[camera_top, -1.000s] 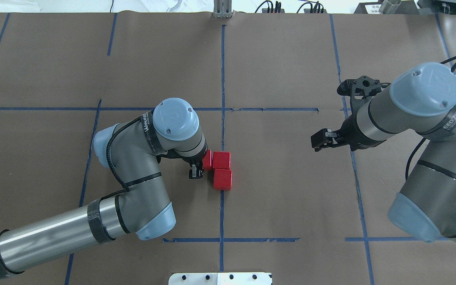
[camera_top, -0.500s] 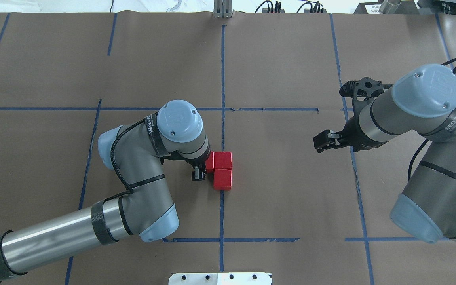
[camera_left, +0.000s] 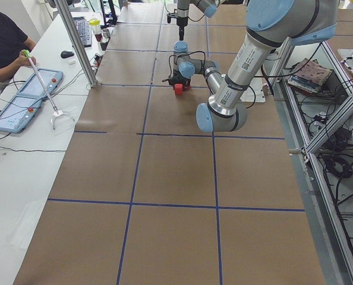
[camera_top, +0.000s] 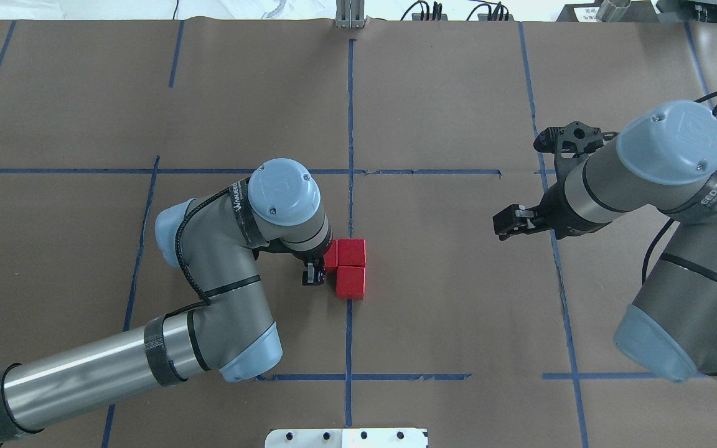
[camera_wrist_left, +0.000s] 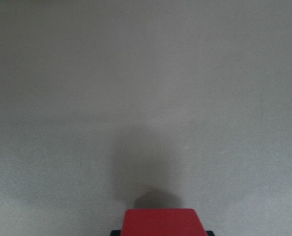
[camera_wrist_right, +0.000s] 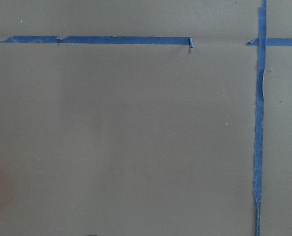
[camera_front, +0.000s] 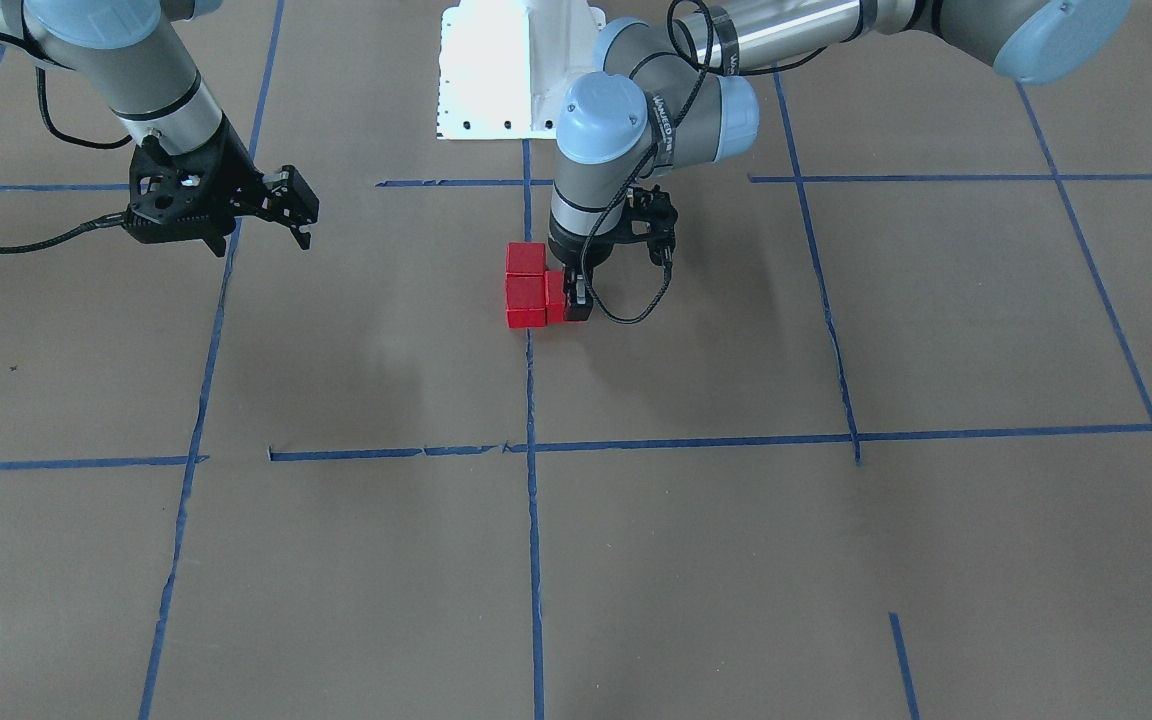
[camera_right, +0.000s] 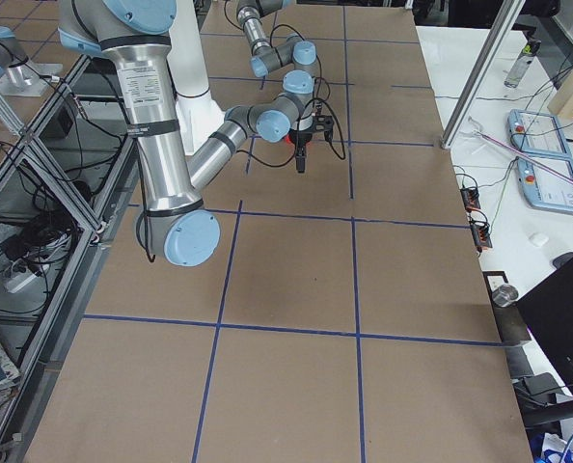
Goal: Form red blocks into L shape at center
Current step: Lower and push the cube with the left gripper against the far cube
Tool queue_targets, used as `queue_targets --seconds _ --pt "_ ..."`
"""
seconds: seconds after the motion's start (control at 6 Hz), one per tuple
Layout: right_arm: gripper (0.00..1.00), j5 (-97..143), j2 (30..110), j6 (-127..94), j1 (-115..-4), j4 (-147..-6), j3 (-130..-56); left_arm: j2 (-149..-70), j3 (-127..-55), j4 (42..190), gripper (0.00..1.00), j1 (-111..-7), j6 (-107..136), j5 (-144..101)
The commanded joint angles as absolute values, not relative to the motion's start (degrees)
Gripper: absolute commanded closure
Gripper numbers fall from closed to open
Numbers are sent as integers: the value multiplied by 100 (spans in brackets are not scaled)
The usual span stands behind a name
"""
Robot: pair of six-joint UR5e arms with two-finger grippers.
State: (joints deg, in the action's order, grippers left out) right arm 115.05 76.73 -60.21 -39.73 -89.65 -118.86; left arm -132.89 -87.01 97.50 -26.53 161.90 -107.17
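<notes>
Three red blocks lie together on the vertical blue tape line (camera_top: 350, 124) at the center. Two blocks (camera_top: 351, 252) (camera_top: 350, 281) sit one behind the other on the line. The third block (camera_top: 331, 256) touches their left side, partly hidden under my left wrist. My left gripper (camera_top: 322, 265) is opening around this third block, low at the paper; the left wrist view shows the block (camera_wrist_left: 159, 222) between the jaws. In the front view the third block (camera_front: 555, 300) sits beside the pair (camera_front: 525, 290). My right gripper (camera_top: 506, 222) hangs open and empty, well right of the blocks.
The white robot base plate (camera_top: 346, 437) sits at the near table edge. Cables and a metal post (camera_top: 350, 15) line the far edge. An operator (camera_left: 4, 41) sits at a side table beyond the table's far edge, toward the right end.
My left gripper has carried the third block a little to the right, up against the other two. The right arm has shifted slightly to the right.
</notes>
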Motion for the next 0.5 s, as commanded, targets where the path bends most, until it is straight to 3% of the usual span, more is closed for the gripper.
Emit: queue_targets --seconds 0.0,0.33 --pt "1 11505 7673 -6021 -3973 -8965 -11883 -13324 -8701 9756 0 -2654 16189 -10714" --pt "1 11505 7673 -6012 -3973 -8965 -11883 -13403 -8771 9756 0 -2663 16181 -10723"
